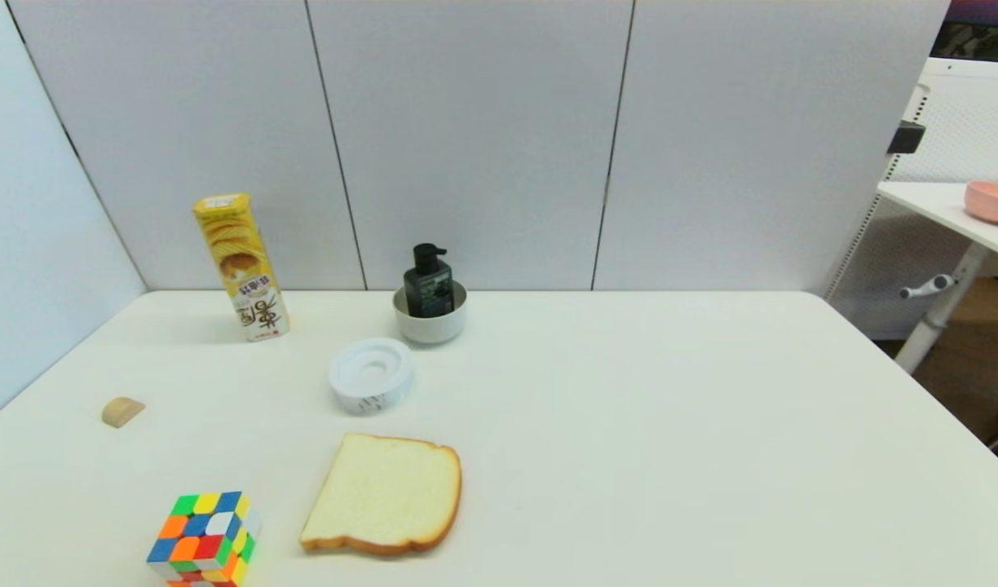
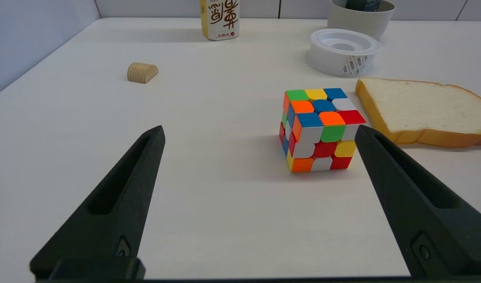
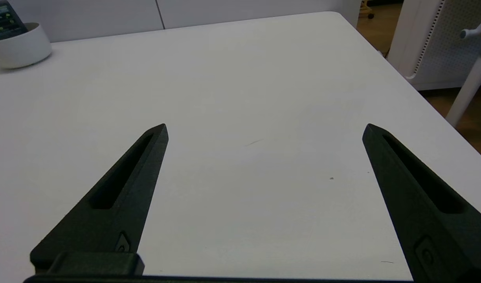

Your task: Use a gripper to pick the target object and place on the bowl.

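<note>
The dark pump bottle [image 1: 428,284] with a black pump top and green-and-white label stands upright inside the pale grey-white bowl [image 1: 430,324] at the back of the table. The bowl also shows in the left wrist view [image 2: 360,15] and in the right wrist view [image 3: 20,49], where the bottle [image 3: 2,21] rises from it. My left gripper [image 2: 260,131] is open and empty, low over the table just before the colour cube. My right gripper [image 3: 265,127] is open and empty over bare table at the right. Neither gripper shows in the head view.
A tall yellow chip box [image 1: 241,267] stands at the back left. A flat white ring disc [image 1: 371,374], a bread slice [image 1: 385,494], a colour cube [image 1: 205,538] and a small wooden piece [image 1: 122,411] lie on the table. A pink bowl [image 1: 993,200] sits on a side table.
</note>
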Motion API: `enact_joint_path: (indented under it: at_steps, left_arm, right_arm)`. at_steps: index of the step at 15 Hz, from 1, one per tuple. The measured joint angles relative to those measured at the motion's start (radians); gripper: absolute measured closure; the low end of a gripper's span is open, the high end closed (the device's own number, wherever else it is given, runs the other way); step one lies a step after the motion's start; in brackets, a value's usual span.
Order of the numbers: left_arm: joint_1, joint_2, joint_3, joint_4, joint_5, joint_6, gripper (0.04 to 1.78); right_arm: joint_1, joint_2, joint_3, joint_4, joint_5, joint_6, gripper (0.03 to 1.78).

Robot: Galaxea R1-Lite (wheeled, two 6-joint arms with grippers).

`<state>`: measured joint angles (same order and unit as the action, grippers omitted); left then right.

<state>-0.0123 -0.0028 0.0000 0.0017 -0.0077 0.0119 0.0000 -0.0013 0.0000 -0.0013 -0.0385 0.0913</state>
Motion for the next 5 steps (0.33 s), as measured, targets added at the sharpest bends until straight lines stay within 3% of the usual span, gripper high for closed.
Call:
enact_joint_path:
  at_steps: [5]
  left_arm:
    - [0.0,0.0,0.0,0.0,0.0,0.0,0.11]
  right_arm:
    - [0.0,0.0,0.0,0.0,-0.002,0.011,0.1]
